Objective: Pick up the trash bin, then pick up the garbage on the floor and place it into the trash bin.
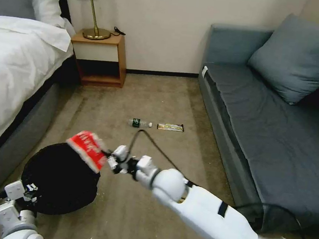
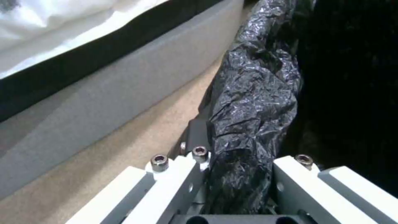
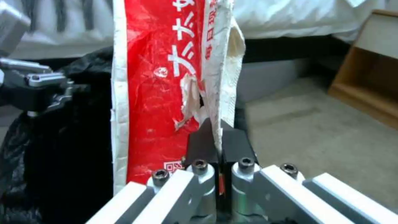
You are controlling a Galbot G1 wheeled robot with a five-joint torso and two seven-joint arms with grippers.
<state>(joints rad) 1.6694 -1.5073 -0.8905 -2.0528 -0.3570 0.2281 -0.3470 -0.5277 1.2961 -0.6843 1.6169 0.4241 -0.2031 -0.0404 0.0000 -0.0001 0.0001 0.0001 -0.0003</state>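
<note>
Snack packet held over the bin's rim, ready to drop.

Right tool [image 1: 110, 159], at centre-left of the head view, is pinched together on an edge of the red-and-white snack packet [image 1: 87, 149], which hangs at the upper right rim of the trash bin [image 1: 59, 179]. Left tool [image 2: 236, 174], at lower left, is clamped on the bin's bag-covered rim. The packet sits at the edge, so letting go here could tip it onto the floor. The bottle [image 1: 139, 123] and long wrapper [image 1: 170, 127] lie on the carpet farther up the frame.
</note>
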